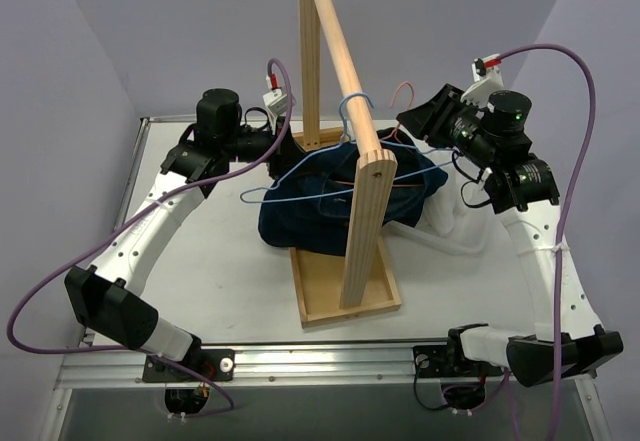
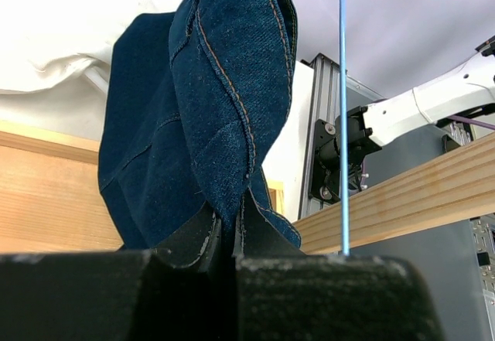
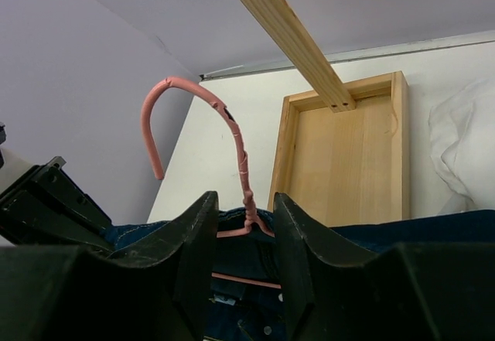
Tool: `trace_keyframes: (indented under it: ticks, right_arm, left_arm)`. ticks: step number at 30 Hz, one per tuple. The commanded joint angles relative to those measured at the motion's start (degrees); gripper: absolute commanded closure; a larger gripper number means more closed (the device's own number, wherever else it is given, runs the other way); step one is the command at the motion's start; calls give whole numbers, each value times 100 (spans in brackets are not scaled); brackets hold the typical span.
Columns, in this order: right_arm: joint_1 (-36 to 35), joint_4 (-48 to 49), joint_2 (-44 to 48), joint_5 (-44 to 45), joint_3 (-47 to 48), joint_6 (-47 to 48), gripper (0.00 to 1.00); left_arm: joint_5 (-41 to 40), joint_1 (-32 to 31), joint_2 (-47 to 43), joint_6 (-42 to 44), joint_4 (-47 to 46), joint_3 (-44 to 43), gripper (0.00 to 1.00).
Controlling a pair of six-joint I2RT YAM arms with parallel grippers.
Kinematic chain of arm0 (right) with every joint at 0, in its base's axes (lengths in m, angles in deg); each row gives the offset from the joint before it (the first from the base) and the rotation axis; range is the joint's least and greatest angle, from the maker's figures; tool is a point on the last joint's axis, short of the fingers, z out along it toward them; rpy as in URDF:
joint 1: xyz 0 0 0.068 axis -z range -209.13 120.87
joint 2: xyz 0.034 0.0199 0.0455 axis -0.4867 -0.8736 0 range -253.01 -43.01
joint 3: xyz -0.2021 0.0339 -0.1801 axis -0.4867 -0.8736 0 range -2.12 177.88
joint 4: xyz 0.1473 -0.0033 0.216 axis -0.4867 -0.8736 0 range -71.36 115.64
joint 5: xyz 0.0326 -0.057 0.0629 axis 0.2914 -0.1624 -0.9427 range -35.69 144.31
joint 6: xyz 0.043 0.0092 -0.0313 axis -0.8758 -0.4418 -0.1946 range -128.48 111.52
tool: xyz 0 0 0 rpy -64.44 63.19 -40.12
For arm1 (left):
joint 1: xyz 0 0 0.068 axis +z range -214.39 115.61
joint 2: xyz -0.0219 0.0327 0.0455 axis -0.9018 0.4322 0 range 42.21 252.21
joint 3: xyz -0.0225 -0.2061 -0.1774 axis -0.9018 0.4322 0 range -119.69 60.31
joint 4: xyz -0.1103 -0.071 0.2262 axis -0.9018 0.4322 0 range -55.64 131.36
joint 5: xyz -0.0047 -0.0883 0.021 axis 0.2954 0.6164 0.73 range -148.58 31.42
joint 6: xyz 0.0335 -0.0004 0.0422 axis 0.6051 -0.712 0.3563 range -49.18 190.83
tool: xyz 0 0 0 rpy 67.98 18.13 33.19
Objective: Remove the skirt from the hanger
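1. Centrally, the dark denim skirt (image 1: pixel 310 226) hangs above the white tabletop (image 1: pixel 220 261) under the wooden rack (image 1: pixel 366 221). The left end effector (image 2: pixel 224 233) is clamped tight on a stitched fold of it.
2. The right end effector (image 3: pixel 246 209), part-open, straddles the twisted neck of the pink wire hanger (image 3: pixel 242 159) without visibly touching it.
3. The overhead view shows a thin blue wire hanger (image 1: pixel 300 189) across the skirt; the left wrist view catches one strand.

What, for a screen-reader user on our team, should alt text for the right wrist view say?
A pink hanger stands, neck between the parted fingers of the right gripper, hook curling up and left. Denim skirt hangs below; a wooden rail and tray base sit beyond, white cloth at right.
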Motion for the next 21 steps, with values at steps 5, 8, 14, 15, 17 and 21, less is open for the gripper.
trace_keyframes:
  ticks: [5,8,14,15,17,21]
  right_arm:
    - [-198,506,-181,-138,-34,-117,75]
    - [-268,515,-216,-85,-70,-135,91]
    - [-453,200,-155,512,-96,-21,100]
    - [-453,77,-112,748,-105,-12,100]
    - [-453,-29,-41,934,-114,-38,100]
    - [-461,-170,3,1076,-131,-248,100]
  left_arm:
    - [388,-79,-59,-178,-743,-266,98]
    - [423,-87,-85,-196,-760,-275,98]
    - [450,-78,-357,-598,-1400,57,62]
    - [311,-70,-532,-643,-1515,163,51]
    - [12,-70,-717,-644,-1665,357,2]
    - [-525,-122,-1139,-355,-1579,744,6]
